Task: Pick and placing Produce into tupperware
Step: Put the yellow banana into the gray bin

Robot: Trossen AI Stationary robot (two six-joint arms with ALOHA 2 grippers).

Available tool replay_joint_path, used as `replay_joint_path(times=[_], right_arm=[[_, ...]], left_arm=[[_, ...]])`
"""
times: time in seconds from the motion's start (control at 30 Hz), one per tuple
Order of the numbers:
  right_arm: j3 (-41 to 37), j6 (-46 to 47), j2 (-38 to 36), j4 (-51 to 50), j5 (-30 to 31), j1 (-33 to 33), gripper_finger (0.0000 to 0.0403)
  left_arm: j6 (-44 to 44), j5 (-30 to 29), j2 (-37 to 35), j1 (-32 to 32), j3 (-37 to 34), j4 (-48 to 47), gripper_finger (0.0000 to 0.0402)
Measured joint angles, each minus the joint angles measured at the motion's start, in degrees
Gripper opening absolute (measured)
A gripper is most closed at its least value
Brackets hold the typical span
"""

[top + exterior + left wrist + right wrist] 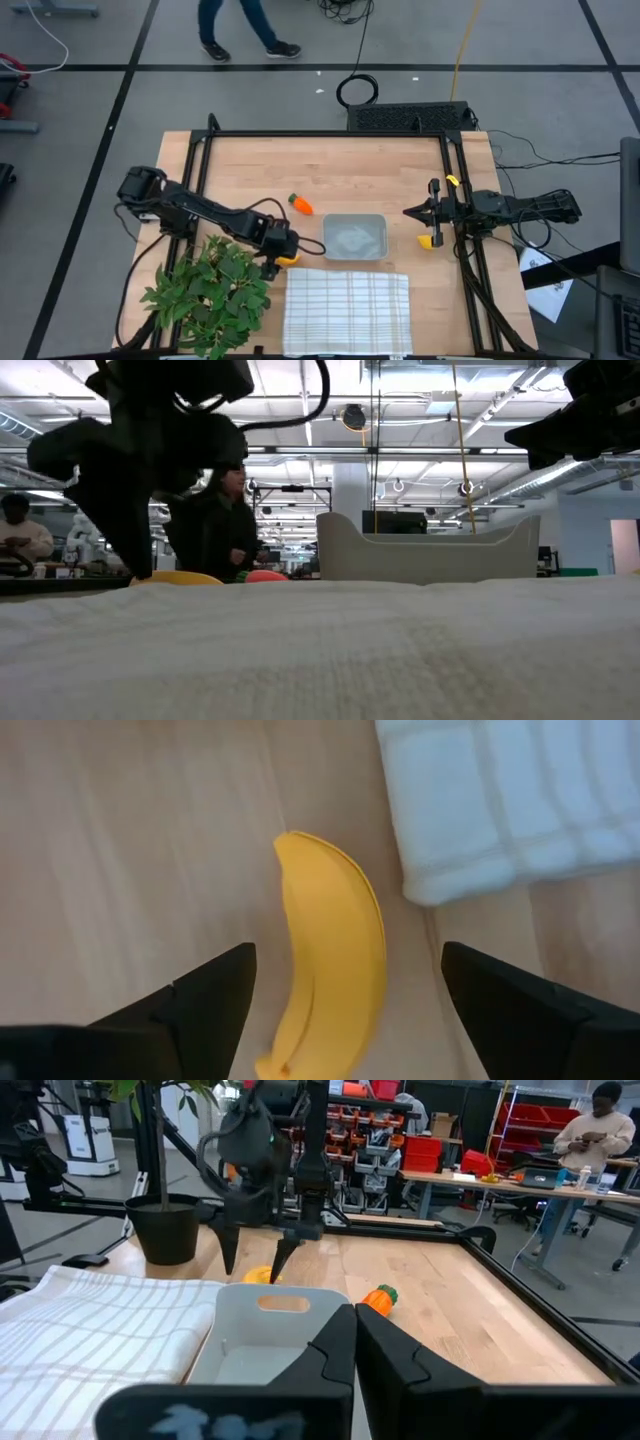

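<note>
- Tupperware [354, 237], one shallow opaque grey container with rounded corners, sits near the middle of the wooden table [330, 170]; seen from above, nothing shows inside it.
- Three toy produce pieces lie on the bare wood outside the container: one orange carrot [300, 204] with a green top just beyond its far left corner, one curved yellow banana [330, 970] to its left, and one small yellow lemon-like fruit [430, 241] to its right.
- One white checked cloth [347, 308], soft and woven, lies flat at the table's near edge, just in front of the container; its corner is close beside the banana in the left wrist view.
- One leafy green plant [210, 290] stands at the near left corner, its dark round pot visible in the right wrist view.
- The left gripper [345, 1005] hangs low over the banana with its two dark fingers spread wide, one on each side of the smooth, glossy fruit and touching neither side.
- The right gripper [410, 212] waits at the table's right side, fingers pressed together and holding nothing, with the lemon-like fruit just beside the arm.
- One person's legs cross the floor beyond the table in the overhead view.
</note>
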Motion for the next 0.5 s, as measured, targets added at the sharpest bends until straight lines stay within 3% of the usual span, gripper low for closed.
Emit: replay_joint_path(times=[0.5], right_arm=[[0.0, -0.24, -0.01, 0.02, 0.0, 0.0, 0.0]], left_arm=[[1.07, -0.09, 4.65, -0.02, 0.17, 0.12, 0.0321]])
